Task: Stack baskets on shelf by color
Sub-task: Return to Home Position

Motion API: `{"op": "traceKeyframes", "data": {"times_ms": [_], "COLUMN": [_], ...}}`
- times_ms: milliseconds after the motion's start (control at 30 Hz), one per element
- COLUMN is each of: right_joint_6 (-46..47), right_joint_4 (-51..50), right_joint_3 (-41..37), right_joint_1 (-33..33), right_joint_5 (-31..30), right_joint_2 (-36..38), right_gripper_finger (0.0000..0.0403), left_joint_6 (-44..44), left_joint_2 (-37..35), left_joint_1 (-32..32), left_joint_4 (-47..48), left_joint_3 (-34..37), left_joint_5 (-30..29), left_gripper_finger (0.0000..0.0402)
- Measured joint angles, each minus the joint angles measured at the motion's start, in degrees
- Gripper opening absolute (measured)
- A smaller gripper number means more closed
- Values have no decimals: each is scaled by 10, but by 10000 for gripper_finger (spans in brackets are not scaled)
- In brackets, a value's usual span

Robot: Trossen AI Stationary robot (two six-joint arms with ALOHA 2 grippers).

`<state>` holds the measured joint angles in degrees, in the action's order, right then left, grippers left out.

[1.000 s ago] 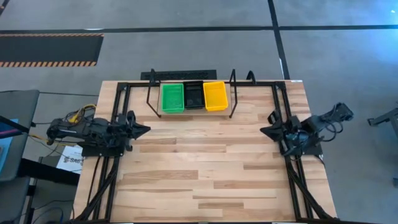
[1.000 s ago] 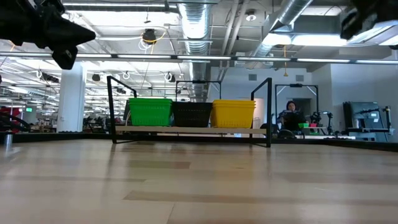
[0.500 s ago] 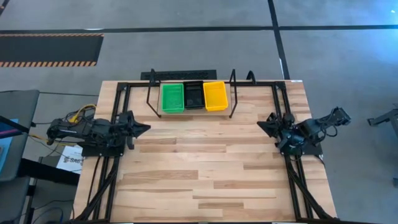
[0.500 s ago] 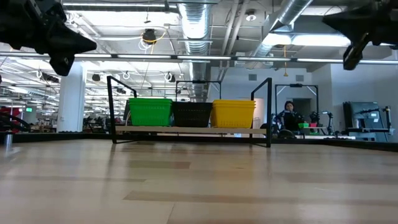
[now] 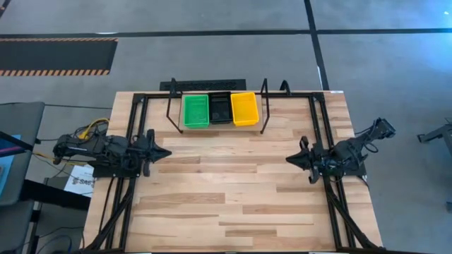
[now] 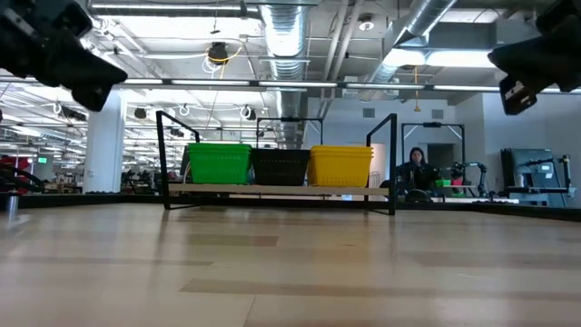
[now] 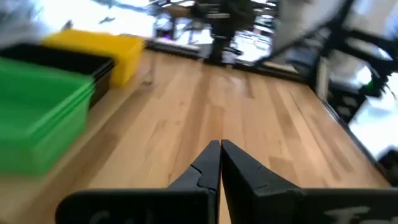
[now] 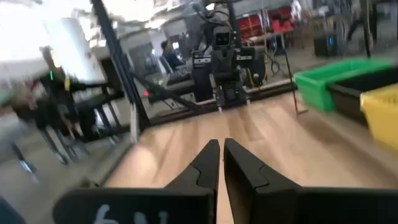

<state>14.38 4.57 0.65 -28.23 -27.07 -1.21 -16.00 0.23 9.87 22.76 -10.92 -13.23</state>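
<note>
We see the shelf [image 6: 272, 190] standing at the far edge of the table [image 5: 233, 190], midway between its two sides. On the shelf sit three piles of baskets in a row, side by side. The green baskets [image 5: 195, 111] are toward the left arm's side, the black baskets [image 5: 220, 108] are in the middle, and the yellow baskets [image 5: 244, 108] are toward the right arm's side. We cannot count how many baskets are in each pile.

The left gripper [image 5: 167, 153] hangs over the left edge of the table, well apart from the shelf. Its fingers [image 7: 208, 165] are pressed together on nothing. The right gripper [image 5: 289, 159] hangs over the right edge and points in toward the table's middle. Its fingers [image 8: 208, 162] are slightly open and empty. In the low view both grippers are high above the tabletop. A person [image 6: 418, 169] sits in the room behind the table.
</note>
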Motion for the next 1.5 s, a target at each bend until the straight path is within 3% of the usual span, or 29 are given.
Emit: {"op": "traceKeyframes", "data": {"times_ms": [133,300,533,767,967,1267,1500], "right_joint_6": [-121,-221,-218,-189,-189,-222,-252], "right_joint_4": [16,52,38,35,36,36,30], "right_joint_3": [0,0,0,0,-1,-1,-1], "right_joint_1": [-11,-25,-25,-23,-23,-8,38], "right_joint_5": [0,0,0,0,0,-1,-16], "right_joint_2": [0,0,0,0,1,1,1], "right_gripper_finger": [42,43,43,43,43,43,43], "left_joint_6": [99,141,140,38,133,140,168], "left_joint_2": [0,0,0,3,12,13,13], "left_joint_1": [0,0,0,0,0,0,0], "left_joint_4": [-16,-49,-24,-137,-210,-139,-139], "left_joint_3": [0,0,0,67,69,68,67], "left_joint_5": [35,14,57,86,81,82,36], "left_gripper_finger": [0,0,0,0,0,0,0]}}
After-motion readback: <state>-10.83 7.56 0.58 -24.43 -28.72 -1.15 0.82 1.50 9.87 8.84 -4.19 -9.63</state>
